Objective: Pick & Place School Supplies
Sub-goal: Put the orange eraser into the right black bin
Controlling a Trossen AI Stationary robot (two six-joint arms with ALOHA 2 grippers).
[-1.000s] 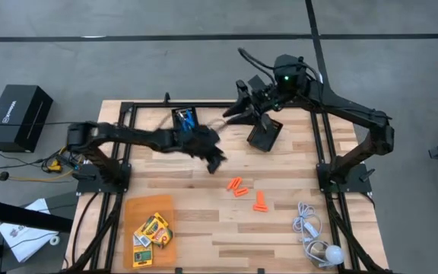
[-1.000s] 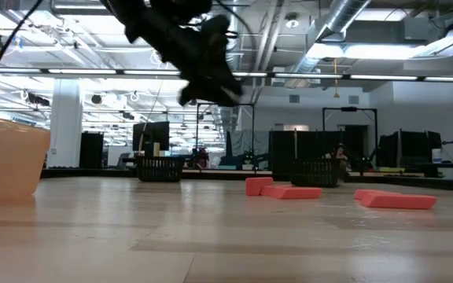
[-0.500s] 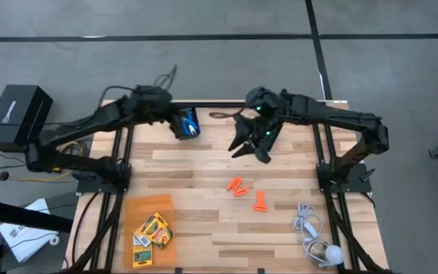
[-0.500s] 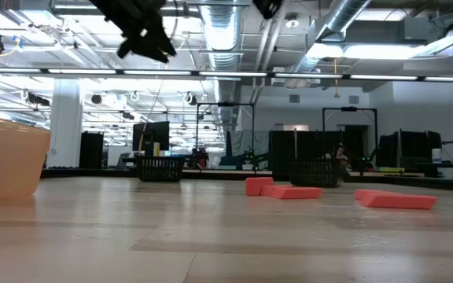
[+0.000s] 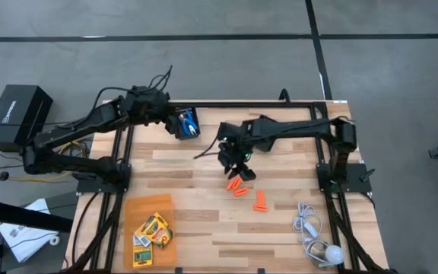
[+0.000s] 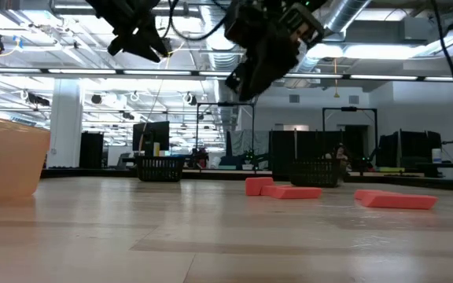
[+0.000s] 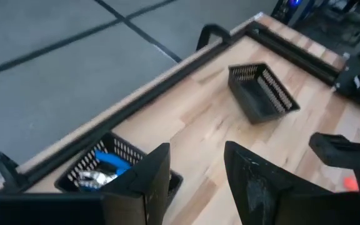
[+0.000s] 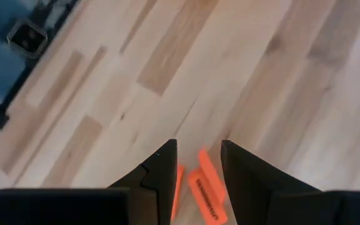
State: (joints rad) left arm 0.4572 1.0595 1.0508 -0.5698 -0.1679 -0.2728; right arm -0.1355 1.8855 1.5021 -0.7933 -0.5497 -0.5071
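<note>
Several stubby orange pieces (image 5: 238, 186) lie flat on the wooden table near its middle; they also show in the low view (image 6: 283, 189) and the right wrist view (image 8: 204, 185). My right gripper (image 5: 238, 166) hangs open above them, and they show between its fingers (image 8: 199, 169). A blue-handled tool (image 5: 189, 124) lies in a black mesh bin (image 7: 108, 164) at the far left. My left gripper (image 5: 172, 122) is open and empty beside that bin (image 7: 197, 172). Yellow-and-green crayon boxes (image 5: 151, 230) lie on an orange tray (image 5: 146, 205) at the near left.
A second black mesh bin (image 7: 264, 94) lies empty near the far edge, under my right arm in the high view. A white cord with a round bulb (image 5: 315, 237) lies at the near right. Black frame rails (image 5: 124, 152) run along both sides of the table.
My left gripper has swung from the table's middle back to the far left, beside the bin with the blue tool. My right gripper has come from the far edge toward the near side and down, over the orange pieces.
</note>
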